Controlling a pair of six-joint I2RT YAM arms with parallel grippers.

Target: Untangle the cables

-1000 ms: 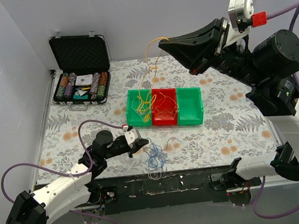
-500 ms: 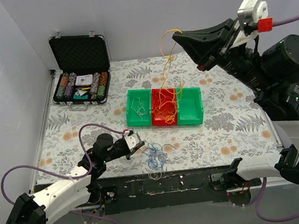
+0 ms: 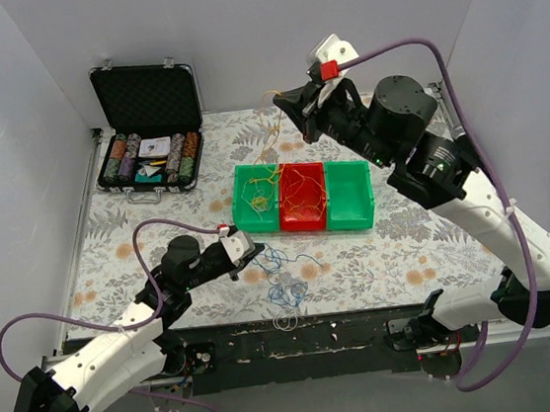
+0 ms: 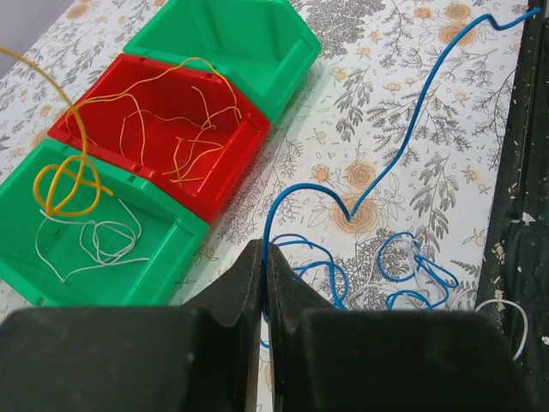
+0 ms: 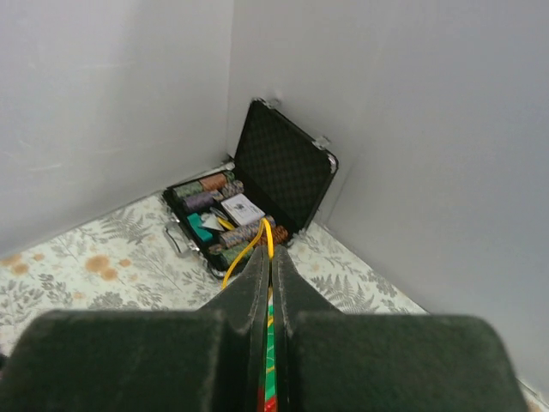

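At the near edge of the table (image 3: 439, 247), at 6 o'clock, a white cable (image 3: 286, 319) lies in a small loop. Just past it sits a messy pile of blue cable (image 3: 284, 286).

The left gripper (image 3: 253, 252) is at 7 o'clock, low over the table. Its fingers are pinched tight on one strand of the blue cable. From the fingers that strand runs out across the flowery cloth.

In the middle of the table three bins stand side by side in a row. The left green bin (image 3: 257, 226) holds a thin white wire (image 4: 94, 245) and a loop of yellow cable (image 5: 244, 249). The red bin (image 3: 305, 224) holds thin orange wires (image 4: 184, 142). The right green bin (image 3: 353, 219) touches the red bin on its other side.

The right gripper (image 3: 280, 99) is up high at 12 o'clock. Its fingers are squeezed shut on the yellow cable. The cable hangs from them down to the left green bin.

Far back at 10 o'clock a black case (image 3: 147, 99) stands open with its lid up. Rows of chips (image 3: 122, 156) lie inside it.
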